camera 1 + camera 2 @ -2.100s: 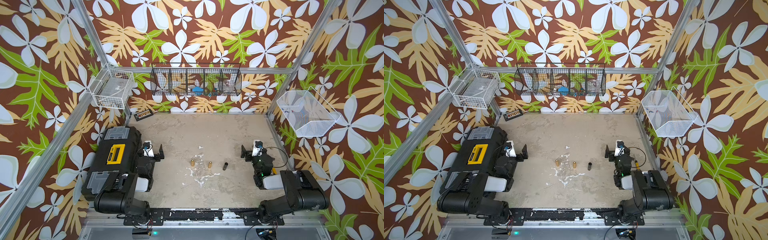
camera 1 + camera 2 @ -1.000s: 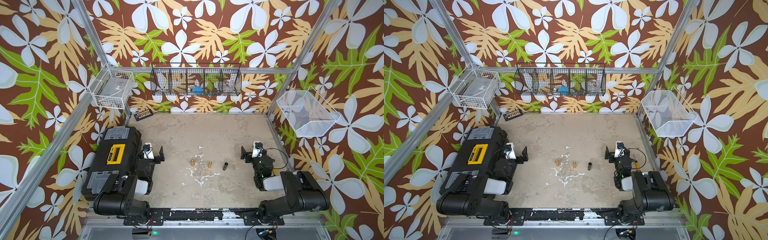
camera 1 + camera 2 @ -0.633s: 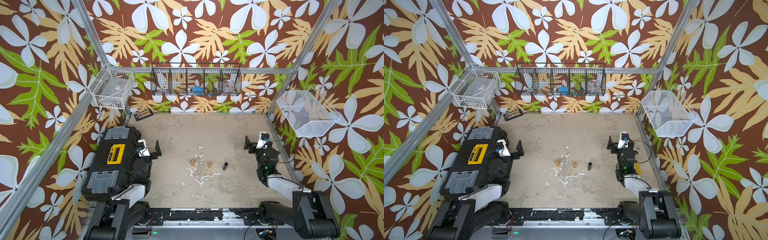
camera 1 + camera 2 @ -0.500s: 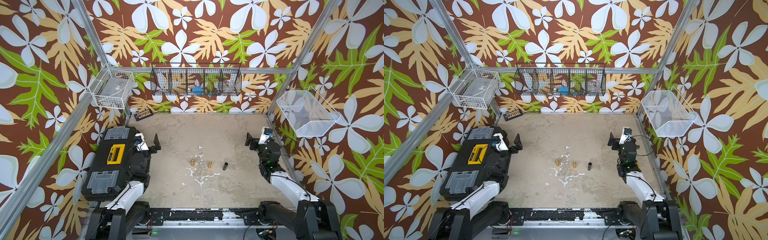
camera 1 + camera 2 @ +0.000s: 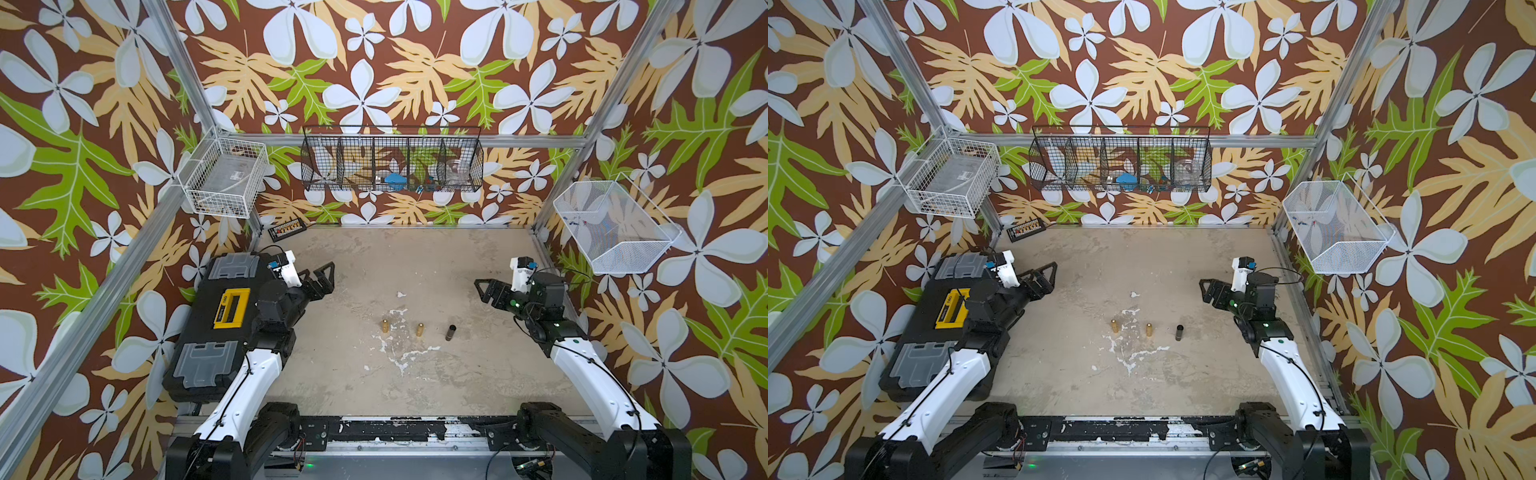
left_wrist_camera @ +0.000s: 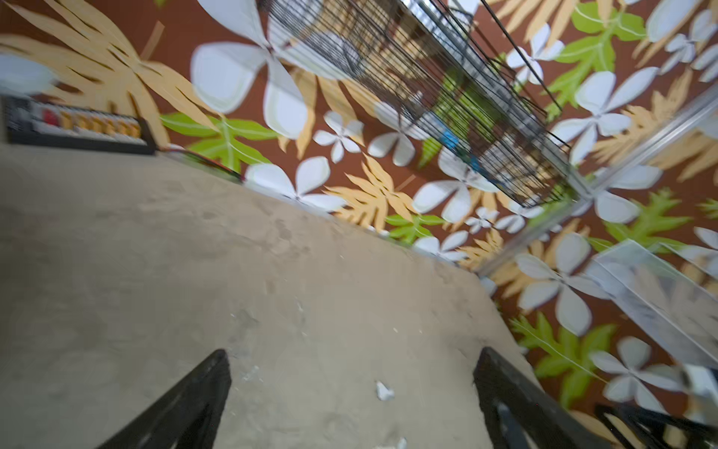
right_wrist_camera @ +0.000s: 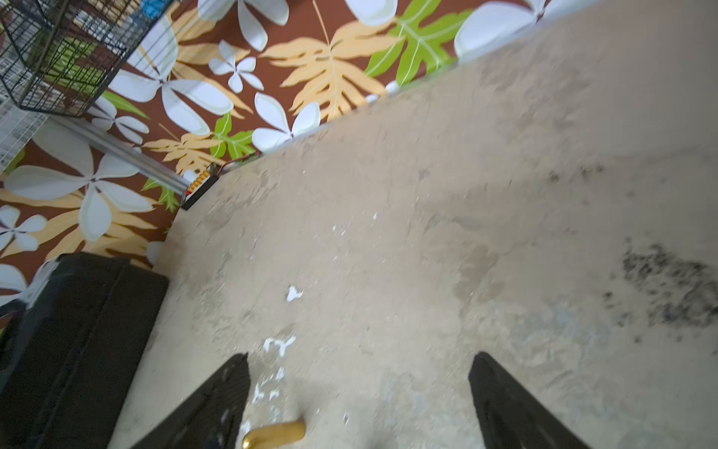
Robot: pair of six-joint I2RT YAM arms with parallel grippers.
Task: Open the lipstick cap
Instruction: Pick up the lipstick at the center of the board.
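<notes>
Reach step, nothing gripped yet.
The left claw (image 5: 322, 278) and right claw (image 5: 483, 289) hang wide open and empty, well apart from 3 small tubes (image 5: 420, 329) on the desk (image 5: 415, 257) — next, 1 must drop onto a tube's body.

In both top views you look steeply down from high above the front edge onto the whole table (image 5: 415, 266). Your left wrist camera sits low, facing the far right corner; your right wrist camera faces the far left. Both catch the black wire basket (image 6: 427, 85).
</notes>
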